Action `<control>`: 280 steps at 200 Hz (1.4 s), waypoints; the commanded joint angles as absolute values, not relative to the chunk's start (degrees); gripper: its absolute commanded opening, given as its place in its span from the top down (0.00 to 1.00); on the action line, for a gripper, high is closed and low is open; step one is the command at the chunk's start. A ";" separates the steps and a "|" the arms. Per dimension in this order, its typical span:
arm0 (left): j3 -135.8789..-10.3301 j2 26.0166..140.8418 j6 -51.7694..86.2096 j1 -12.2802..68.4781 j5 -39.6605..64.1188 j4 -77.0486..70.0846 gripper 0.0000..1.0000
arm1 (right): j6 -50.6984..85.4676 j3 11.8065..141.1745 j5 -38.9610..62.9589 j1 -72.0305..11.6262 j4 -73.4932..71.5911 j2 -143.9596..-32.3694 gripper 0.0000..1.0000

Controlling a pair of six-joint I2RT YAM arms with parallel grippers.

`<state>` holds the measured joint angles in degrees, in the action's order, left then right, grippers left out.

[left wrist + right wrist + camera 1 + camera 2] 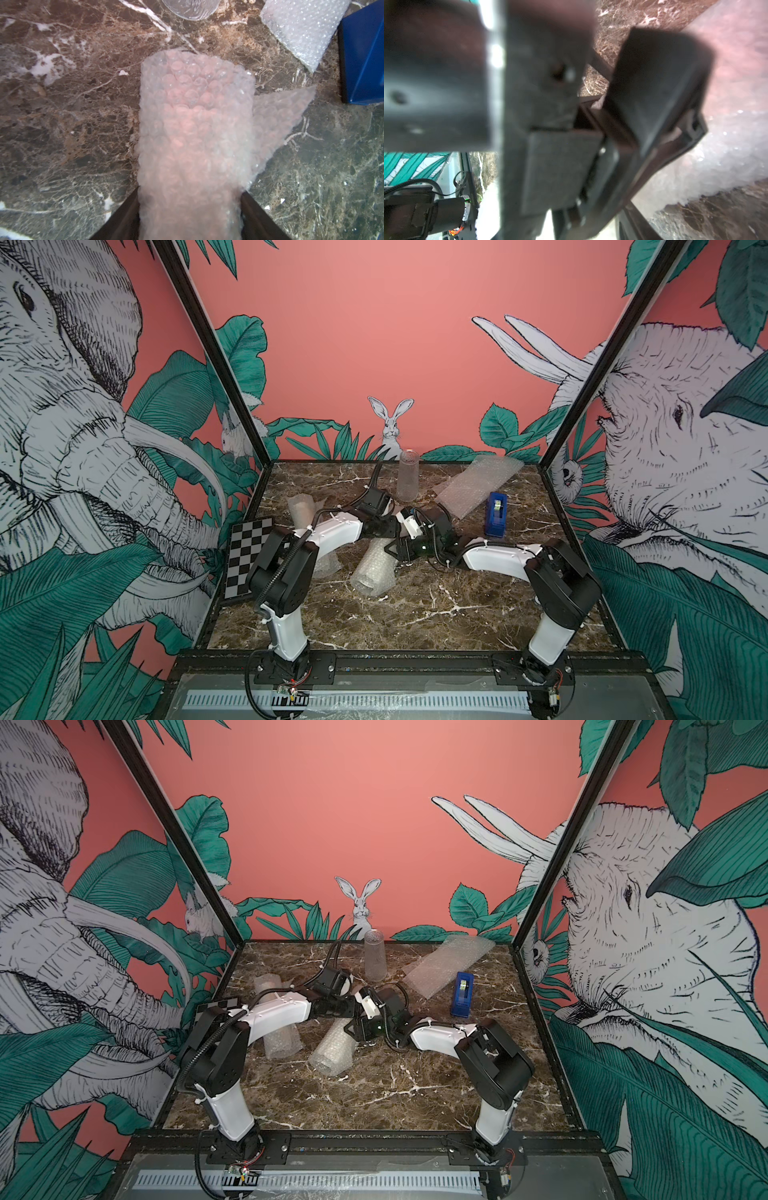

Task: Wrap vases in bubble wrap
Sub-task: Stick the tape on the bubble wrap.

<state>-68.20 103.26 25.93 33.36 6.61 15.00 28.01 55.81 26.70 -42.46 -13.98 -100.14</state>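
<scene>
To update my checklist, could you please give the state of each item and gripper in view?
glass vase: upright, unwrapped.
central bundle: lying wrapped, one corner loose.
left bundle: lying wrapped.
spare bubble wrap: lying flat.
tape dispenser: upright.
left gripper: shut on central bundle.
right gripper: jaws unclear.

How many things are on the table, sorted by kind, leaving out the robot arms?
Bubble-wrapped bundles: 2, one central, one to the left
Bare glass vase: 1
Loose bubble wrap sheet: 1
Blue tape dispenser: 1
Checkerboard: 1
Total: 6
</scene>
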 commanded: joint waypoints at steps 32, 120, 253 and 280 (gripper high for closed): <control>-66.27 103.29 27.04 34.28 6.50 20.82 0.32 | 28.89 54.77 27.60 -42.67 -16.76 -96.86 0.40; -66.05 103.26 26.89 34.28 6.25 20.83 0.34 | 28.58 52.12 29.49 -42.63 -19.20 -95.86 0.55; -66.80 103.10 26.32 34.13 6.34 21.69 0.35 | 24.50 50.92 33.74 -42.54 -16.97 -94.31 0.77; -66.58 103.03 26.35 34.18 6.26 21.84 0.35 | 23.75 50.44 34.56 -43.03 -16.08 -90.73 0.82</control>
